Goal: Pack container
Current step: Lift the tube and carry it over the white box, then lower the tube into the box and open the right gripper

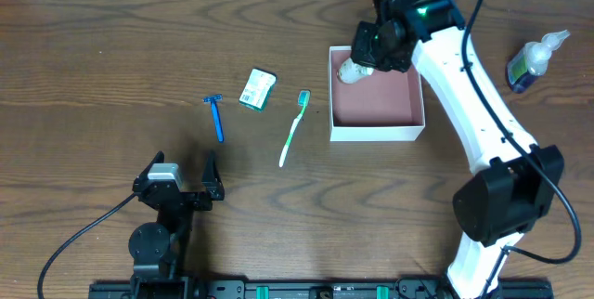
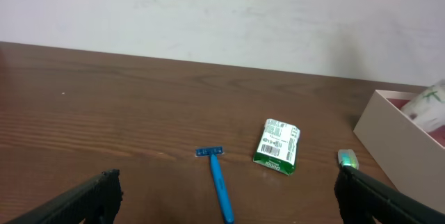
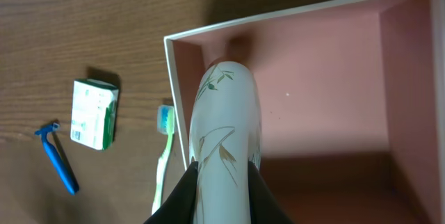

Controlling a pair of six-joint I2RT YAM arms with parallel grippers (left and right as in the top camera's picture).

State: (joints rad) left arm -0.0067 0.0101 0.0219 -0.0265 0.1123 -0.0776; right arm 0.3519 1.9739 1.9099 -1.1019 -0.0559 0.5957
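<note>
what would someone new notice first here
The right gripper stands out first, shut on a white leaf-printed bottle at a far corner of the pink-lined container. Next comes the row to its left on the dark wood table: toothbrush, green packet, blue razor. The left gripper sits open near the table's front edge.

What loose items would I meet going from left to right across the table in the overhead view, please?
Blue razor → green-and-white packet → green toothbrush → white container with pink interior → pump bottle of blue liquid.
</note>
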